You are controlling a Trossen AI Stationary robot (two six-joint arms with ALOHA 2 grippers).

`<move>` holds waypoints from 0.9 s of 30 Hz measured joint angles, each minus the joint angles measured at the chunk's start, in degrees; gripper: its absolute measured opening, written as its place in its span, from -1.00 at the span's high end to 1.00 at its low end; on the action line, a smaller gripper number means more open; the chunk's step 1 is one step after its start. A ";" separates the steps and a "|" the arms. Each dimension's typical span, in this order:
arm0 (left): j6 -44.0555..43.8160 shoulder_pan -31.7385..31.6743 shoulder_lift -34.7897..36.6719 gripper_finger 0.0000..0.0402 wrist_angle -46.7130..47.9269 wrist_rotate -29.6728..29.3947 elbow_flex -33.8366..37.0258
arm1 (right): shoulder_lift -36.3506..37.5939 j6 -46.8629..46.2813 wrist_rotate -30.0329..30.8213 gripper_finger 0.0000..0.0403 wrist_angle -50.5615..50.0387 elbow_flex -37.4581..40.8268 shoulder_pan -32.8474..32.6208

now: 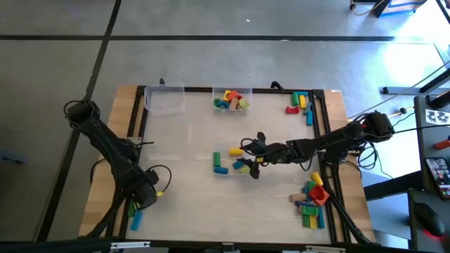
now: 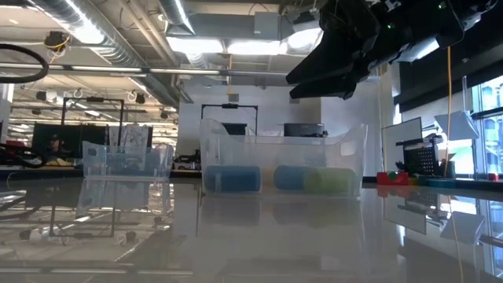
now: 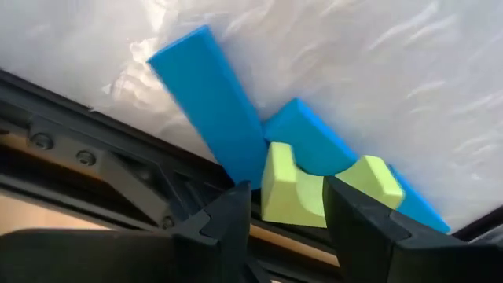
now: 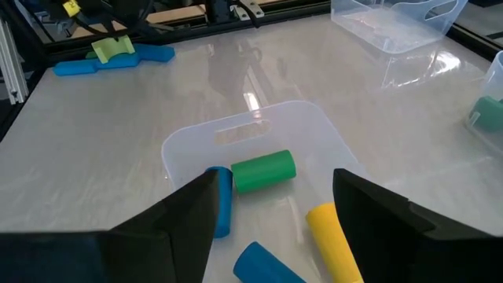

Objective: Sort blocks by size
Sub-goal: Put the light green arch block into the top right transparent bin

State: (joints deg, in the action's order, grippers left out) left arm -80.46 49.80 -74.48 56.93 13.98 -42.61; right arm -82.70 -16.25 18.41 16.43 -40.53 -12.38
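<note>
Blocks lie in groups. At near left, the left gripper (image 3: 287,224) has its fingers apart around a green block (image 3: 295,189) beside blue blocks (image 3: 212,94). At centre, the right gripper (image 1: 254,156) hangs spread over a tub (image 4: 259,130) with blocks (image 4: 263,171).

Worktop (image 1: 190,151): glossy white surface, reflecting light, wood showing at edges. Tubs (image 4: 251,153): clear smooth plastic. Blocks (image 3: 212,102): matt, looking plastic.

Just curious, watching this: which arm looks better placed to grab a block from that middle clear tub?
Probably the right. Its tool hangs open directly over the middle tub, with the green cylinder just ahead. The left tool is at the table's near-left corner.
</note>
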 joint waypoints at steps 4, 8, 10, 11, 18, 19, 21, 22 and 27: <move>0.11 0.16 -0.39 0.25 0.15 0.00 0.00 | 0.00 0.00 0.00 -0.22 -0.02 0.00 0.00; 1.19 0.52 -1.41 0.25 0.43 0.04 0.02 | 0.00 0.00 0.00 -0.22 -0.02 0.00 0.00; 1.17 0.52 -1.93 0.25 0.44 0.04 0.02 | 0.00 0.00 0.00 -0.22 -0.02 0.00 0.00; 1.16 0.50 -2.12 0.25 0.43 0.07 0.02 | 0.00 0.00 0.00 -0.22 -0.04 0.00 0.00; 2.53 0.52 -3.33 0.25 -0.44 0.69 0.02 | 0.00 0.00 0.00 -0.22 -0.05 0.00 0.00; 2.60 0.52 -3.57 0.25 -0.66 0.69 0.02 | 0.00 0.00 0.00 -0.22 -0.07 0.00 0.00; 2.77 0.52 -4.06 0.25 -0.40 0.74 0.03 | 0.00 0.00 0.00 -0.22 -0.08 0.00 0.00; 2.89 0.52 -4.27 0.25 -0.40 0.75 0.04 | 0.00 0.00 0.00 -0.22 -0.07 0.00 0.00; 2.85 0.59 -5.07 0.25 -0.57 0.87 0.04 | 0.00 0.00 0.00 -0.22 -0.08 0.00 0.00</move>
State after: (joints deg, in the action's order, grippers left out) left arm -77.62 50.39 -79.55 56.36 14.85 -42.57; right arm -82.70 -16.25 18.41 16.35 -40.53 -12.38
